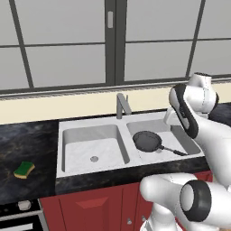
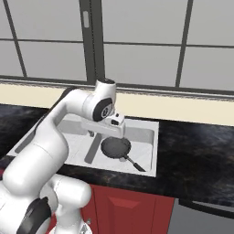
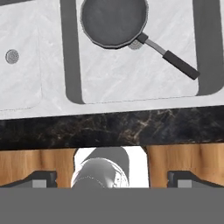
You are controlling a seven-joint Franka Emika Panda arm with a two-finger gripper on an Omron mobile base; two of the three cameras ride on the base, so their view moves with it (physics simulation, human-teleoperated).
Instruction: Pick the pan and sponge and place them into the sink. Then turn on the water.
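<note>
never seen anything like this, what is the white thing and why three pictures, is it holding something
The white thing is a robot arm on a base that can drive, in a computer-rendered kitchen. Two pictures come from cameras on the base, behind the arm to its left and right. The third comes from a camera on the hand, looking straight down; the two dark stubs at its bottom are the fingertips of the gripper, spread wide and holding nothing. Below it is a double sink with a faucet. A black pan lies in the right basin. A yellow and green sponge sits on the dark counter, left of the sink. No water runs.
</note>
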